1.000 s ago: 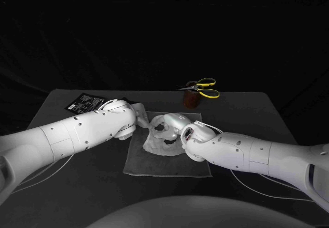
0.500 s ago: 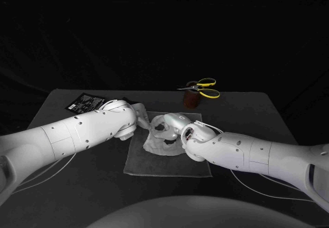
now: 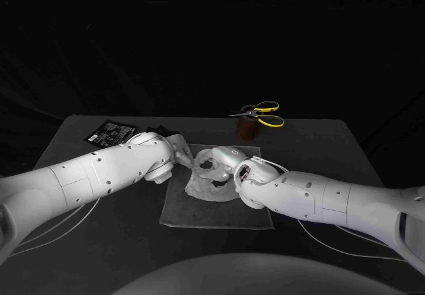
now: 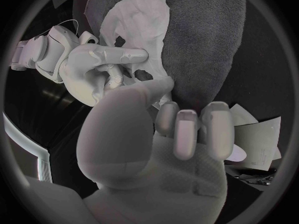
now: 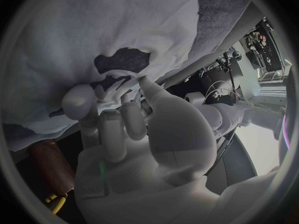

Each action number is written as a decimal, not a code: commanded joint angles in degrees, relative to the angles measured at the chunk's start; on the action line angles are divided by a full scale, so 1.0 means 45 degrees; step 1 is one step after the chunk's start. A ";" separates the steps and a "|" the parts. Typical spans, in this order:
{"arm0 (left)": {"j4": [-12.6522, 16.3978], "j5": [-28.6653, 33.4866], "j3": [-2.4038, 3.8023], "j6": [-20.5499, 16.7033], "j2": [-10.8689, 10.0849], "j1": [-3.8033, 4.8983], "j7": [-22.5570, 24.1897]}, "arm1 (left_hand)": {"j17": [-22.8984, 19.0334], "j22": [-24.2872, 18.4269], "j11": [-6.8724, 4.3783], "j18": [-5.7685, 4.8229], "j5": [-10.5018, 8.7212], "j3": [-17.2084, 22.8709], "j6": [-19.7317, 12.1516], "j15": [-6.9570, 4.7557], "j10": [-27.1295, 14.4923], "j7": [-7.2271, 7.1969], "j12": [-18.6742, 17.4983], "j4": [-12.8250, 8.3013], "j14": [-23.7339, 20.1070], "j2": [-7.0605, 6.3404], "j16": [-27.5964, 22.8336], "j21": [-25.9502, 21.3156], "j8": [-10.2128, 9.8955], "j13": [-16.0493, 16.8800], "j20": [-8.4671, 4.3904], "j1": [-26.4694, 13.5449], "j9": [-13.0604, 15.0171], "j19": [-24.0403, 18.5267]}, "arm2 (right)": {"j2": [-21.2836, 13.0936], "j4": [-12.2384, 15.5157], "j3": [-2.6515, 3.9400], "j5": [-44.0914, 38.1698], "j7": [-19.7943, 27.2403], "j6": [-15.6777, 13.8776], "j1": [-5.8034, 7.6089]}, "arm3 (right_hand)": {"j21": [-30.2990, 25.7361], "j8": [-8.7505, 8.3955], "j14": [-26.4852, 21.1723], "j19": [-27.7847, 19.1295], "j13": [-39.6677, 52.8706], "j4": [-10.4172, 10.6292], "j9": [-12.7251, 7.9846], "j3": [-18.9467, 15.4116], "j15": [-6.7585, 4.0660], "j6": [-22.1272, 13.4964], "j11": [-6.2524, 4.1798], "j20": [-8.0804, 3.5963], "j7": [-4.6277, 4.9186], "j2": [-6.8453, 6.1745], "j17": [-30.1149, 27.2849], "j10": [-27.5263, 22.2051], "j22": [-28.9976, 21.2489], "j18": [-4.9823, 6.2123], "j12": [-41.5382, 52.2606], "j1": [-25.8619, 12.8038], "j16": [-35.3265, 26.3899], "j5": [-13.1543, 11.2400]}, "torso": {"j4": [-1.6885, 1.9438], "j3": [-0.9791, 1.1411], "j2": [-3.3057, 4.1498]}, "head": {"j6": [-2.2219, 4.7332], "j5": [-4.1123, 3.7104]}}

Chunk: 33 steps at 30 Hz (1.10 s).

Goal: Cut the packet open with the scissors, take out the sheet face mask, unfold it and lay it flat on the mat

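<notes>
Right wrist view: right hand (image 5: 131,134) pinches mask (image 5: 93,35) on mat (image 5: 218,20); left hand (image 4: 156,134): hold unclear.

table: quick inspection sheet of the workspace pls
surface: black table, grey mat at its middle
job's things: sheet mask rumpled over the mat, not flat; packet far left; scissors on brown holder, far side
clutter: pale sheets beside the mat
hands: right hand pinches the mask; left hand thumb at its edge, hold unclear
cables: thin white cable under right arm
surroundings: room with equipment and a bright floor beyond the table
</notes>
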 commanded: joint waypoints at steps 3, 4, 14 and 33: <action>-0.0063 -0.0255 0.0026 -0.0212 -0.0182 -0.0013 0.0367 | 0.3132 0.1654 -0.0034 -0.0254 0.0053 0.0121 0.0026 -0.0013 0.0103 0.0001 0.0044 -0.0040 0.1248 -0.0014 0.0044 0.0080 0.0096 0.0000 0.0015 -0.0120 0.0081 0.0164 | -0.0153 -0.0313 -0.0177 -0.0214 -0.1226 0.1147 -0.0217 | -0.0049 0.0029 0.0855 -0.0034 0.0232 -0.0087 0.0010 0.0020 -0.0062 0.0009 0.0036 -0.0051 0.0054 0.0014 0.1373 -0.0007 0.1281 0.0160 0.0060 0.0116 0.0046 0.0034 | 0.0005 0.0010 -0.0007 | 0.0001 0.0007; -0.0074 -0.0355 0.0031 -0.0225 -0.0212 -0.0004 0.0395 | 0.3128 0.1655 -0.0034 -0.0254 0.0053 0.0129 0.0025 -0.0013 0.0102 0.0001 0.0042 -0.0045 0.1247 -0.0016 0.0043 0.0080 0.0098 -0.0003 0.0015 -0.0127 0.0086 0.0164 | -0.0156 -0.0311 -0.0177 -0.0220 -0.1226 0.1144 -0.0217 | -0.0049 0.0029 0.0855 -0.0034 0.0232 -0.0087 0.0010 0.0020 -0.0062 0.0009 0.0036 -0.0051 0.0054 0.0014 0.1373 -0.0007 0.1281 0.0160 0.0060 0.0116 0.0046 0.0034 | 0.0005 0.0012 -0.0009 | 0.0001 0.0010; -0.0151 -0.1461 0.0055 -0.0553 -0.0419 0.0024 0.0579 | 0.3143 0.1681 -0.0049 -0.0261 0.0056 0.0286 0.0030 -0.0025 0.0119 -0.0014 0.0047 -0.0135 0.1251 -0.0052 0.0049 0.0103 0.0151 0.0011 0.0003 -0.0215 0.0171 0.0181 | -0.0190 -0.0270 -0.0178 -0.0239 -0.1223 0.1108 -0.0217 | -0.0049 0.0029 0.0855 -0.0034 0.0232 -0.0087 0.0010 0.0020 -0.0062 0.0009 0.0036 -0.0051 0.0054 0.0014 0.1373 -0.0007 0.1281 0.0160 0.0060 0.0116 0.0046 0.0034 | -0.0005 0.0008 0.0000 | 0.0001 0.0037; 0.2130 0.4466 0.0156 -0.1253 -0.2506 -0.0003 0.3185 | -0.5215 -0.6039 0.0930 0.1544 -0.0068 0.0748 -0.2732 0.0738 -0.5397 0.0996 -0.7852 0.0267 -0.2046 0.0169 -0.5131 -0.7500 -0.0568 -0.8846 0.0611 -0.1140 -0.0153 -0.4597 | -0.0444 -0.0093 -0.0179 0.0608 0.0257 -0.0241 -0.0216 | -0.0109 0.0090 0.0846 -0.0045 0.0212 -0.0146 0.0029 0.0031 -0.0052 0.0185 0.0051 -0.0043 0.0077 0.0075 0.1332 -0.0015 0.1268 0.0169 0.0046 0.0197 0.0024 0.0039 | 0.0015 -0.0014 -0.0007 | 0.0001 0.0095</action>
